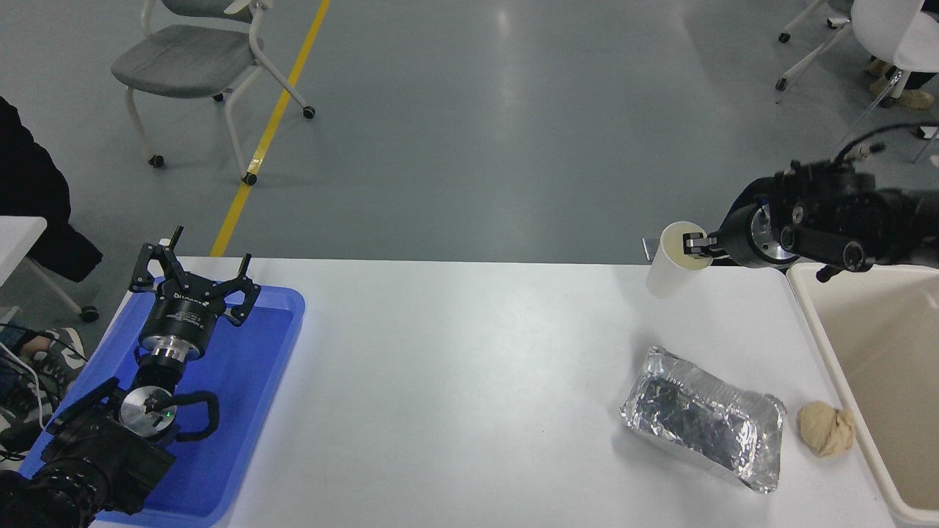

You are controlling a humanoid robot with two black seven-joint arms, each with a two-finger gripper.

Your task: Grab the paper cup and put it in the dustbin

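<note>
I see my right gripper (697, 243) pinching the rim of the small white paper cup (673, 259), tilted above the white table (469, 367). The big cream plastic dustbin (821, 330) sits just right. My left gripper (192, 275) is spread over the blue tray (249, 381).

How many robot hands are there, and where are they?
2. The left gripper is over the blue tray at the table's left end, open and holding nothing. The right gripper is at the far right, pinching the paper cup by its rim, beside the dustbin.
</note>
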